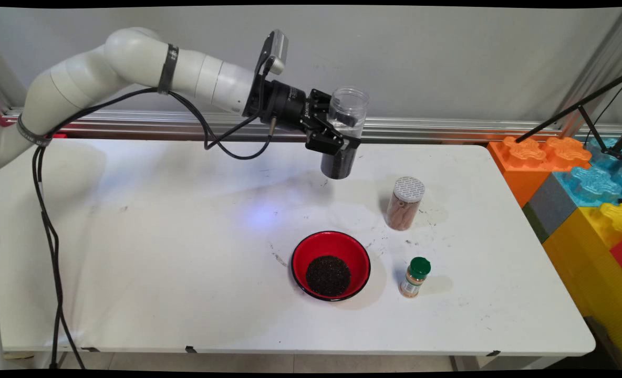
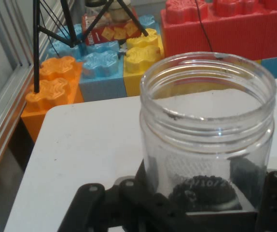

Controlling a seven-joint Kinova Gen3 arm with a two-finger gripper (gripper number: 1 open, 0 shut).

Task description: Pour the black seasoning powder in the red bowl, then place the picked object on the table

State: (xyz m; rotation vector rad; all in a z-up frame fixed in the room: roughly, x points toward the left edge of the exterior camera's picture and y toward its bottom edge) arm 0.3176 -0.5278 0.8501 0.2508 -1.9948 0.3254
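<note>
- Nearest the camera on the white table [image 1: 132,273] sits a red bowl [image 1: 330,265] holding a dark granular heap, with a small green-capped spice bottle [image 1: 415,276] just to its right.
- Further back stands a taller jar with a white perforated lid [image 1: 404,203], upright.
- Above the table's far side, the gripper [image 1: 337,137] is clamped round an open clear jar [image 1: 344,132] — lidless, upright, dark grains in its lower part, held clear of the surface.
- Beyond the table's right end — big coloured blocks [image 1: 587,178].

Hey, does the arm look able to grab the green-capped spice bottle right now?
Probably not: the tool is already shut on the open jar, though nothing blocks the spice bottle.
</note>
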